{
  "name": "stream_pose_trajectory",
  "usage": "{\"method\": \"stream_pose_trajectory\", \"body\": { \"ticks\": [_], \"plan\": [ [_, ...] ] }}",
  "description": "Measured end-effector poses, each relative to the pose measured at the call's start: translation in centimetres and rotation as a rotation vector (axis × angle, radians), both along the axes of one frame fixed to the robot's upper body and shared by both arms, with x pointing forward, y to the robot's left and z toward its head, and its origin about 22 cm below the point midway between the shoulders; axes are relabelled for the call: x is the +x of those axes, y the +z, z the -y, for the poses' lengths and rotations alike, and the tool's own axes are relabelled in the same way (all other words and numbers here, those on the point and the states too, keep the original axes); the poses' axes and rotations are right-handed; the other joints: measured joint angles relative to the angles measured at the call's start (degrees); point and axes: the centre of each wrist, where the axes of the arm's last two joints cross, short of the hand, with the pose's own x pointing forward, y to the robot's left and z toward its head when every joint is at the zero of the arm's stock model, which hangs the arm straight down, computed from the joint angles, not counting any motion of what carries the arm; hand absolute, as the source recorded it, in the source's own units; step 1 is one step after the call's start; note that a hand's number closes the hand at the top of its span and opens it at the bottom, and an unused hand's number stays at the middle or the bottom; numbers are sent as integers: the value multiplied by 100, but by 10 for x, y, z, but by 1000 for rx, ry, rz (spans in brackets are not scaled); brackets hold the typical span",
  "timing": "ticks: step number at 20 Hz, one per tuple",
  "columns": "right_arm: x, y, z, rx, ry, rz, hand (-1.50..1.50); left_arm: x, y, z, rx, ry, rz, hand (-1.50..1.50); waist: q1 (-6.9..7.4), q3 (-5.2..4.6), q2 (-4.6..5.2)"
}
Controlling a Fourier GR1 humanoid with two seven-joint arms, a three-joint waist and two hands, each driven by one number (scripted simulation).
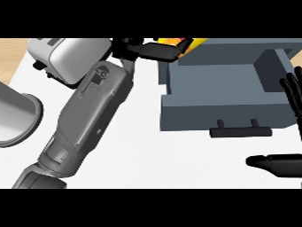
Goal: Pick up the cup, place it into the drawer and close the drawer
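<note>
The robot's left hand point(154, 49) reaches across the white counter point(140, 155) to the far edge of the view, its black fingers curled around an orange-and-yellow cup point(174, 43), of which only a small patch shows between the fingers. Hand and cup sit at the rear left corner of the open grey drawer point(225, 95), at the rim of the grey cabinet body point(245, 46) behind it; whether the cup is over the drawer's well or just outside it cannot be told. The left forearm point(87, 115) runs diagonally from the lower left up to that corner, crossing in front of a silver toaster point(71, 55) at the back left. The drawer is pulled out toward the viewer, its black handle point(240, 131) facing forward and its interior floor visible. At the right edge, the right hand point(301, 133) rests open, fingers straight and spread upward beside the drawer's right wall, thumb pointing left just below the drawer front. A large grey metal cylinder point(6, 117) stands upright at the left edge, well apart from the drawer.
</note>
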Motion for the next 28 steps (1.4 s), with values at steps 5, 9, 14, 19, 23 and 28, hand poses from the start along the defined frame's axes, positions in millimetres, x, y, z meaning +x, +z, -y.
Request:
{"method": "stream_pose_trajectory", "body": {
  "ticks": [5, 9, 14, 19, 23, 28],
  "plan": [
    [3, 2, 6, -3, 9, 10, -150, 8, 3, 20, 17, 16, -65, 150, -79, 1, 21],
    [11, 3, 3, 4, 13, 12, -150, 11, -2, 30, 53, 23, -94, 150, -98, 1, 32],
    [11, 6, 2, 4, 28, 15, -150, 10, -13, 38, 95, 35, -117, 150, -182, 2, 45],
    [8, 5, 2, 1, 33, 16, -150, 6, -23, 46, 182, 63, -161, 150, -230, 3, 47],
    [11, 8, -2, -3, 44, 22, -150, 4, -39, 45, 255, 75, -176, -150, -311, 4, 76],
    [19, 10, 0, -1, 47, 24, -150, -1, -48, 50, 355, 77, -197, -150, -327, 5, 84]
  ]
}}
